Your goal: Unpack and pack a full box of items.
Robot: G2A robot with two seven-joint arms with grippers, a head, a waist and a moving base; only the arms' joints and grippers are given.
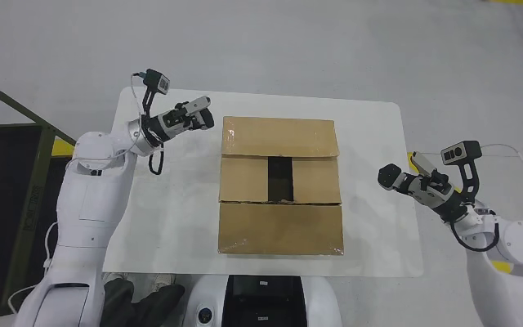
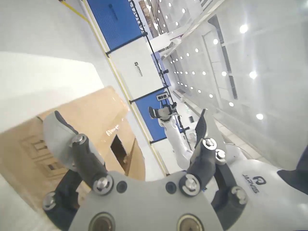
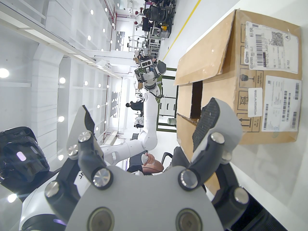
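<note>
A brown cardboard box (image 1: 280,185) stands in the middle of the white table (image 1: 180,221). Its top flaps lie nearly flat, leaving a narrow dark slot (image 1: 280,179) at the centre; what is inside is hidden. The box (image 3: 264,78) carries white shipping labels on its side. My left gripper (image 1: 206,114) hangs open, above the table's far left part, a short way from the box's far left corner. My right gripper (image 1: 386,176) is open too, held in the air at the box's right side. In each wrist view, left gripper (image 2: 130,123) and right gripper (image 3: 149,118), nothing lies between the fingers.
A dark frame with a yellow corner (image 1: 33,155) stands off the table's left edge. Bare table surface runs all round the box, widest at the left and right. The floor beyond the table is plain grey.
</note>
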